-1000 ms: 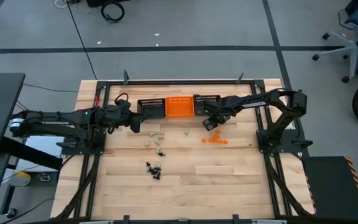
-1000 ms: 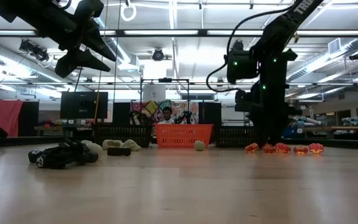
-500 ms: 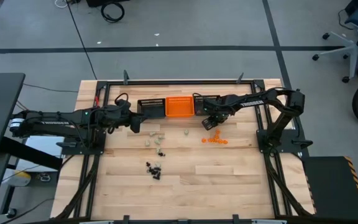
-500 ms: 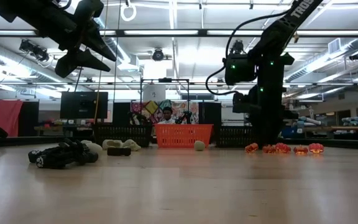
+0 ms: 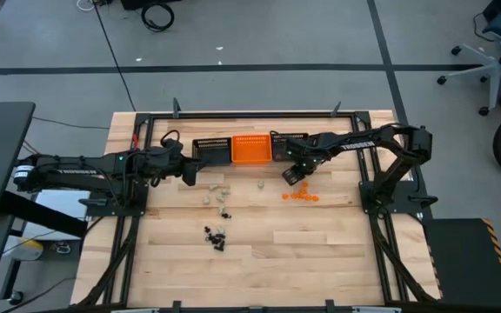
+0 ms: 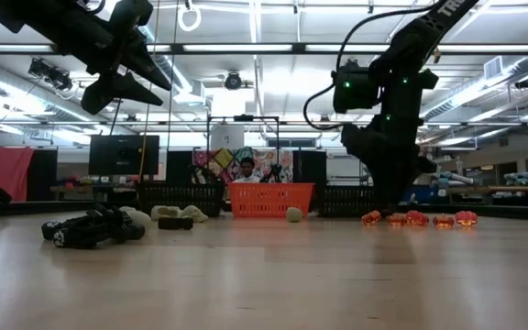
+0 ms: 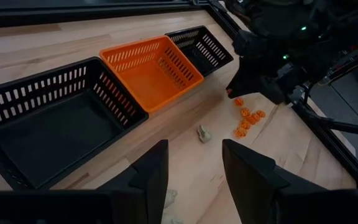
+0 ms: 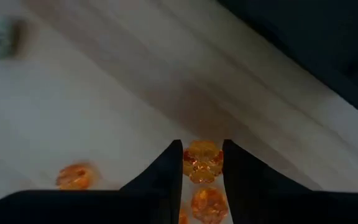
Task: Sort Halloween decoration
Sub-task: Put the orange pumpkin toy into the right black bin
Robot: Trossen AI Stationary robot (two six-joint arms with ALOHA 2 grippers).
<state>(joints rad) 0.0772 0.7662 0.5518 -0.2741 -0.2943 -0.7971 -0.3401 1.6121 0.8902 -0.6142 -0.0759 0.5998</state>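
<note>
The orange trinkets (image 5: 300,195) lie in a small cluster on the wood, right of centre. My right gripper (image 5: 292,177) is just beyond them, low over the table, shut on one orange trinket (image 8: 202,163). Two more orange ones (image 8: 76,176) show on the wood beside its fingers. Whitish trinkets (image 5: 217,193) and black trinkets (image 5: 216,235) lie left of centre. My left gripper (image 7: 194,177) is open and hangs in the air near the left black basket (image 5: 210,149), touching nothing. My right gripper pinches one orange trinket (image 8: 202,163) between its two fingertips (image 8: 174,163), which stand on either side of it. The fingers come down at it almost straight from above. Whether the trinket is off the wood I cannot tell.
Three mesh baskets stand in a row along the far edge: black (image 7: 48,124), orange (image 7: 151,68) in the middle, black (image 7: 201,46) on the right. A single whitish trinket (image 5: 260,185) lies near the orange basket. A person sits in the room beyond the table (image 6: 245,168).
My right arm's wrist has turned a little and the gripper is now nearly upright over the orange cluster. The trinkets lying on the table have stayed where they were.
</note>
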